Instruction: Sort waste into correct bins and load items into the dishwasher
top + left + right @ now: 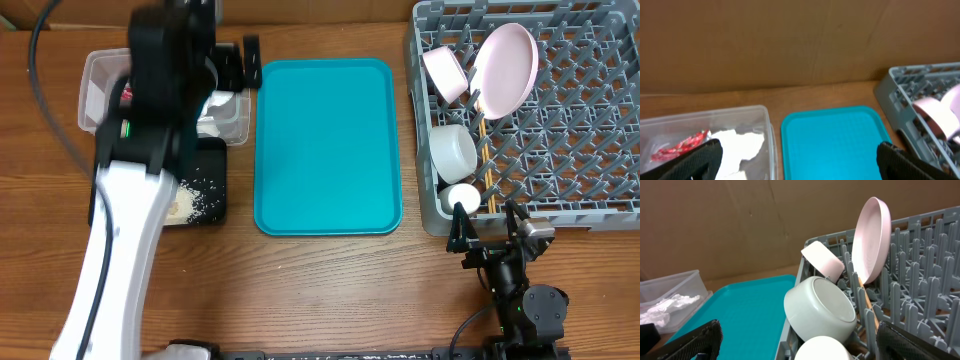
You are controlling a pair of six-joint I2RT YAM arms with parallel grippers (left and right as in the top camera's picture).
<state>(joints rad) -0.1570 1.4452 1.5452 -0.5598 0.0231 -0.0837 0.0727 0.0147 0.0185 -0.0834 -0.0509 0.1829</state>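
Observation:
The clear tub at far left holds a red wrapper and white napkins. The black tray in front of it holds rice grains. My left gripper is open and empty above the tub's right edge, fingers wide apart in the left wrist view. The grey dish rack holds the plate on edge, two bowls, the cup and chopsticks. My right gripper is open and empty just before the rack's front left corner.
The teal serving tray lies bare between the bins and the rack. A cardboard wall stands behind the table. My left arm covers part of the tub and black tray in the overhead view.

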